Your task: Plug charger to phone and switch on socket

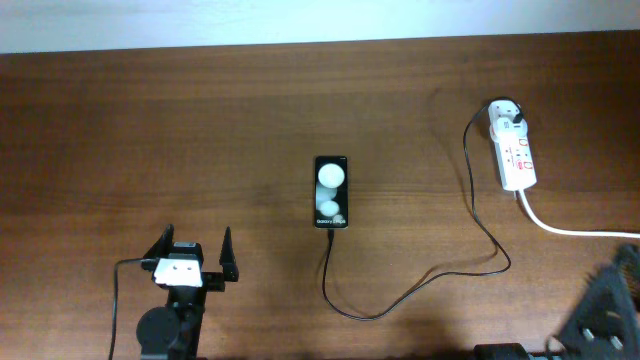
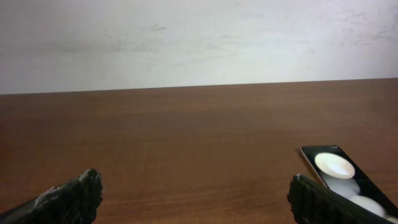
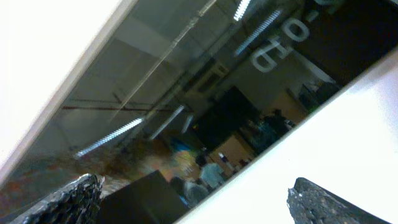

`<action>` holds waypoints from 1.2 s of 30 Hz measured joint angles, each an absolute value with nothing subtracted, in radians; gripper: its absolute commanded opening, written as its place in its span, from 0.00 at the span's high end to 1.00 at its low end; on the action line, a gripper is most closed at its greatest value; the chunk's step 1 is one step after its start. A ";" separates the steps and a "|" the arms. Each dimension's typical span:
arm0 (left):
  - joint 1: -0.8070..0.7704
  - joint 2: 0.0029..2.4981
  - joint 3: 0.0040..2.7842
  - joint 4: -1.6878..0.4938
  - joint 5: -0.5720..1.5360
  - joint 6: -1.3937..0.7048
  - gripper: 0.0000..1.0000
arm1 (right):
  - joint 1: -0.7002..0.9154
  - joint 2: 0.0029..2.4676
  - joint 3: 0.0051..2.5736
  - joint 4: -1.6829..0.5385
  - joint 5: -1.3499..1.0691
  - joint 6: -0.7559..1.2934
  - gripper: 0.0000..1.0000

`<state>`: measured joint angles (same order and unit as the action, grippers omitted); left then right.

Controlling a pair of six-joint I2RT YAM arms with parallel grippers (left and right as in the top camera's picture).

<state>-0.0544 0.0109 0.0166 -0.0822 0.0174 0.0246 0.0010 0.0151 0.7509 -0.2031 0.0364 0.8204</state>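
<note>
- At the bottom left of the overhead view, the left arm (image 1: 168, 325) comes in from the lower edge. The left jaws stand wide apart and hold nothing, with their tips toward the top of the frame.
- In the bottom right corner, the right arm (image 1: 608, 305) shows only as a dark shape at the edge. Its wrist view looks off the worktop (image 1: 150, 130) at a glass pane with reflections. The right jaws are apart there, with nothing between them.
- The charger (image 1: 326, 262) lies between the two arms. Its thin black cable loops low in mid-frame, runs right, then climbs the right side.
- The phone (image 1: 332, 191) lies flat at frame centre, up and right of the left jaws and well apart from them.
  - In the left wrist view it sits at the lower right (image 2: 339, 169), partly behind one finger (image 2: 311, 202).
  - Its long axis runs bottom to top, with the larger white circle toward the top and the lettering toward the bottom.
  - The cable's tip meets the phone's lower short edge; whether it is seated cannot be told.
- The socket (image 1: 516, 150) lies at the upper right, its long axis nearly bottom to top and slightly tilted.
  - A white adapter (image 1: 505, 112) sits on its top end.
  - A thick white cord (image 1: 580, 232) leaves its lower end for the right edge.
  - The switches are too small to read.
- Open wood stretches left of the phone, and between the phone and the socket.
- The worktop's far edge meets a pale wall (image 1: 300, 20) along the top.
</note>
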 measured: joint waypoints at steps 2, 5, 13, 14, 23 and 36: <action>-0.054 0.011 0.017 -0.082 0.017 0.025 0.01 | 0.001 0.015 0.638 -0.197 0.041 0.853 0.01; -0.054 0.011 0.017 -0.081 0.017 0.025 0.01 | 0.001 0.015 0.472 -0.178 0.046 0.865 0.01; -0.054 0.011 0.017 -0.082 0.017 0.025 0.01 | 0.001 0.015 0.103 0.053 -0.068 0.432 0.01; -0.054 0.011 0.017 -0.082 0.017 0.025 0.01 | 0.001 0.015 0.083 0.054 -0.085 0.355 0.01; -0.054 0.011 0.017 -0.082 0.017 0.025 0.01 | 0.001 0.017 0.063 -0.190 -0.095 0.251 0.01; -0.054 0.011 0.017 -0.082 0.017 0.025 0.01 | 0.001 0.016 0.063 -0.187 -0.096 0.251 0.01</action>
